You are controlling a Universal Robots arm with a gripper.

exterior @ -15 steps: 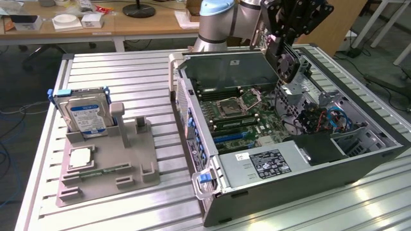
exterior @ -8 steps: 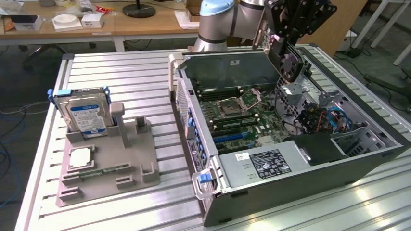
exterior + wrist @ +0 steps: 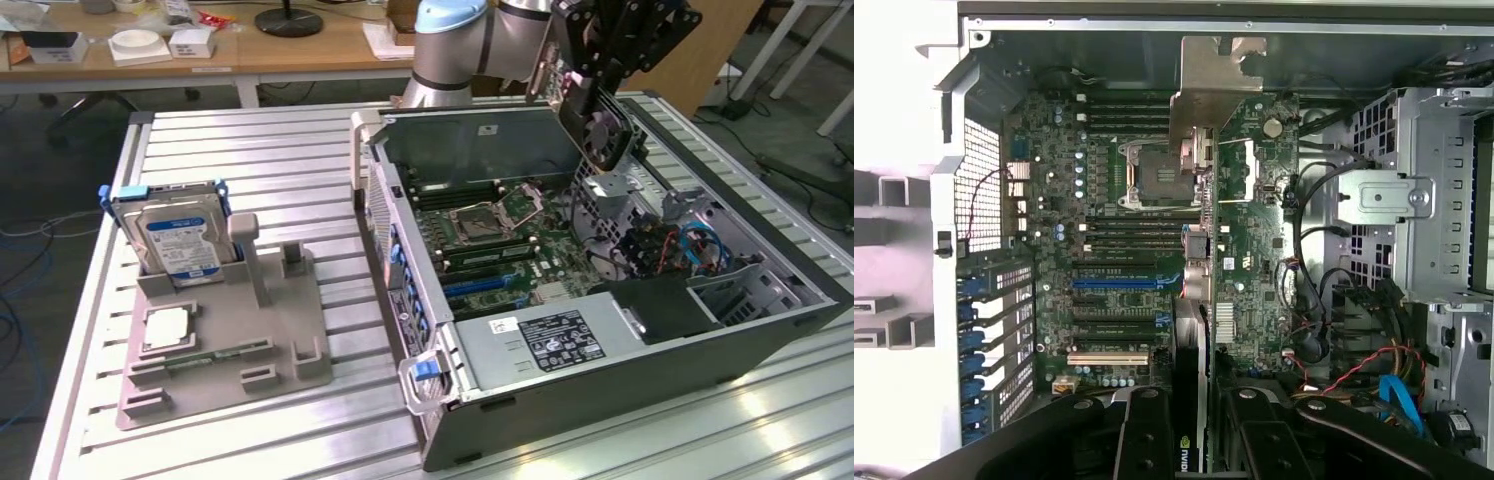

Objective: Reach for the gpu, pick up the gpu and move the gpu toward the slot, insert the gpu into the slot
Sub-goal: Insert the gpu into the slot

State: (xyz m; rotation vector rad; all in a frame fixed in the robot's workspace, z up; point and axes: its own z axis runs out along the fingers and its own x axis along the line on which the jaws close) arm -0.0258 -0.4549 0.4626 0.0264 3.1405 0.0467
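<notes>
Over case (image 3: 641,385): gpu (image 3: 1212,95) (edge-on) in gripper (image 3: 1194,425)

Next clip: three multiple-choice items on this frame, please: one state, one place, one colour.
1. The gpu is: A held by the end effector above the open computer case; B lying loose inside it; C leaning against it.
2. The hard drive stands: A inside the case; B in the end effector; C in the grey fixture.
3. Its label is: A red; B blue-white; C yellow.
Key: A, it hangs over the case; C, upright in the fixture; B, blue and white show.
</notes>
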